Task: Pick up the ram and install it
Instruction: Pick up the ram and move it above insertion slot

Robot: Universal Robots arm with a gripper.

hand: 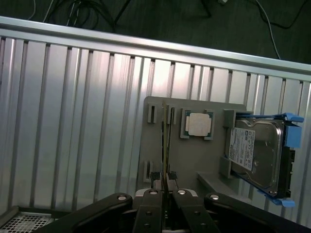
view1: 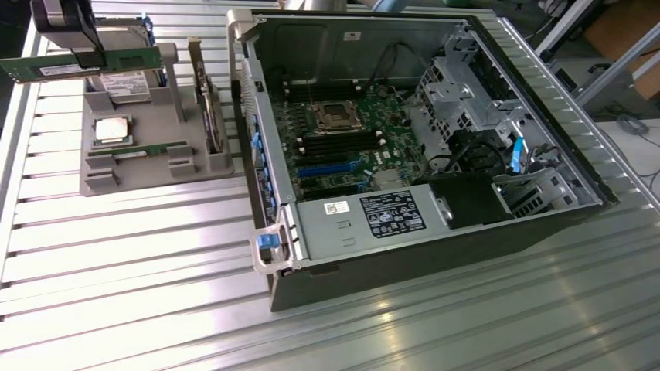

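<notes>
Holding the ram (view1: 46, 68) up over the grey tray (view1: 134, 176), I call it in to my spotter: the gripper (hand: 165, 183) has its fingers pinched shut on the stick's two flat faces, long side level, raised above the hard drive (view1: 129, 85) and the CPU (view1: 111, 130).

Spotter: How's the hold? The second stick (view1: 139, 149) sits in its slot in the tray, so you've only the one in the jaws.

Me: In the wrist view the board runs edge-on, straight out from between the pads, with no skew I can see. What I can also judge is balance. The stick shows whole at the exterior view's left, so I can tell I'm gripping about mid-length.

Spotter: Then go gently.

Me: That's my thinking. A thin board in a narrow pinch could pivot if I jerk it, so I'd keep the wrist square, the long edge level and any motion slow. The computer case (view1: 246, 85) stands to the exterior view's right, and its side wall rises between me and the memory slots (view1: 341, 144) on the motherboard (view1: 356, 166). I reckon height is the margin that matters, along with not squeezing harder than the chips can take.
</notes>
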